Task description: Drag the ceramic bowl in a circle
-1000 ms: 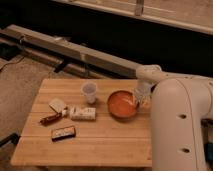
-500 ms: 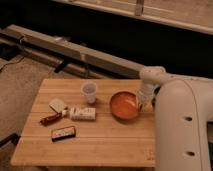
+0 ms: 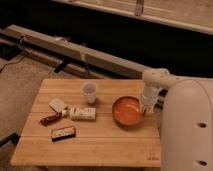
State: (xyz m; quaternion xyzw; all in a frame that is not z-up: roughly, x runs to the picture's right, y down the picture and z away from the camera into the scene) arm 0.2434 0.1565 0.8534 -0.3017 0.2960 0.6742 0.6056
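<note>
The tool (image 3: 145, 106) is closed, apparently pinching the right rim of the ceramic bowl (image 3: 127, 111), which sits near the right edge of the desk (image 3: 100, 145). The glossy rim may slip out, or a wide circle may push the bowl against the plastic cup (image 3: 89, 92).

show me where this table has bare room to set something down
Widest bare patch: the table's front, from the dark bar across to below the ceramic bowl. Also the back-left corner, left of the cup. Crowded: around the white packet left of centre, and the bowl's right rim, where the end effector is clamped.
</note>
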